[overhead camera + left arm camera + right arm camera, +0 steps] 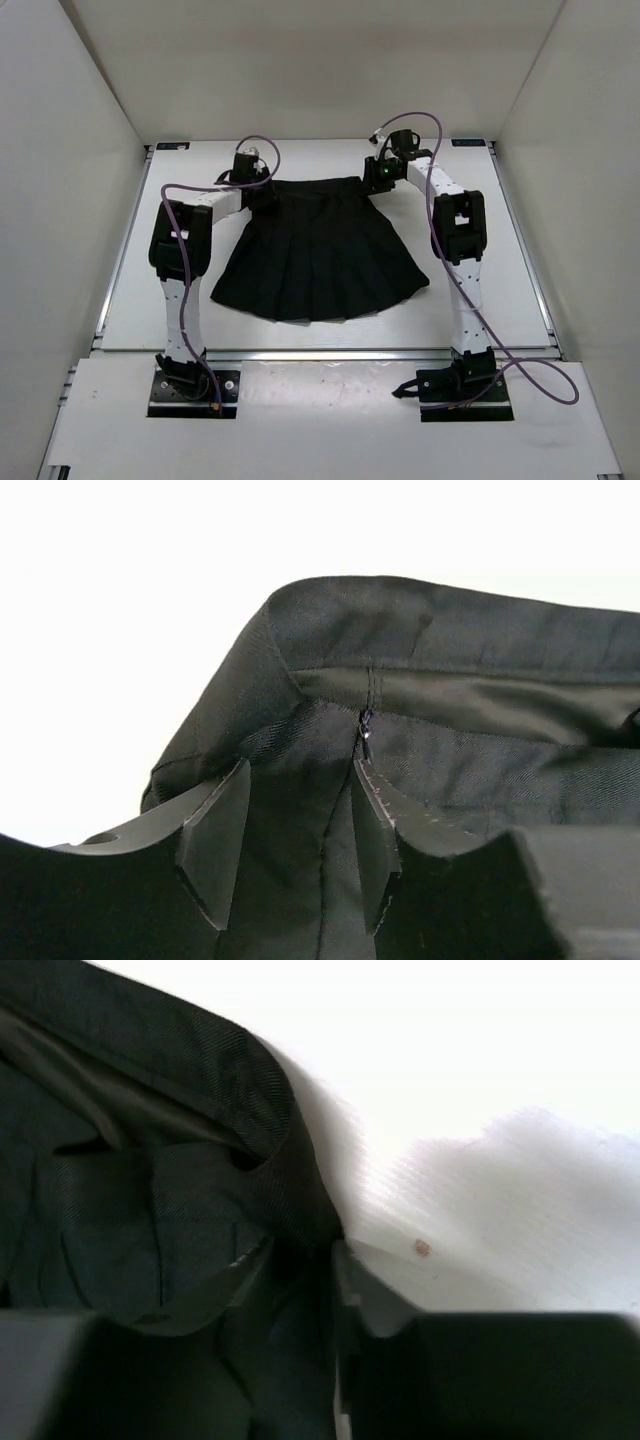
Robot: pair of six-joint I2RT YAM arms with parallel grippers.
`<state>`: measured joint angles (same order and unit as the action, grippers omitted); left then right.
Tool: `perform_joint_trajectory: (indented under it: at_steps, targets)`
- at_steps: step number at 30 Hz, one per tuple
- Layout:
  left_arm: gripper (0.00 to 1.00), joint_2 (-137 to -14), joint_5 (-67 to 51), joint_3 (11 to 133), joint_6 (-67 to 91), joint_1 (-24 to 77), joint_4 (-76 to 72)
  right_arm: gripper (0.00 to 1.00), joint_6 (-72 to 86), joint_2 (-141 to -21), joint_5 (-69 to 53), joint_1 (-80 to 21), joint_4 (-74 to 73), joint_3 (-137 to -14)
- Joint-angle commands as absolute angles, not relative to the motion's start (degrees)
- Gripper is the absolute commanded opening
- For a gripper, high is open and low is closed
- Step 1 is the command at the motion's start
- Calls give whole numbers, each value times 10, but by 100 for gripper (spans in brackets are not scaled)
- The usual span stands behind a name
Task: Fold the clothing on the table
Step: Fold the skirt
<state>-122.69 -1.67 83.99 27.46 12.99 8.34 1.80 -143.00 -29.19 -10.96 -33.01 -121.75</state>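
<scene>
Left gripper point(300, 780) and right gripper point(300, 1260) each straddle a skirt point(320, 250) waistband corner.

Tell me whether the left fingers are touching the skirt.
Touching. The left wrist view shows both left fingers pressing into the skirt, its waistband fabric filling the gap between them.

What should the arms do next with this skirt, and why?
Probably close the left gripper on the waistband. The skirt lies spread flat, fabric sits between that gripper's open jaws, and the right gripper looks nearly pinched on the other corner.
</scene>
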Motion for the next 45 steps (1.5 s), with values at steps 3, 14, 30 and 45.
perform_joint_trajectory:
  at_steps: [3,14,30,45]
  targets:
    - [55,-1258,-58,934,280,111,185,17,9,-1404,-255,-120,-399,-1162]
    - [58,-1210,-94,890,250,109,234,17,33,-1226,-204,-99,-373,-938]
    - [67,-1080,-154,749,238,149,201,29,11,-1180,-208,-58,-413,-1000]
    - [84,-892,-102,656,198,142,159,53,4,-1069,-310,-49,-319,-826]
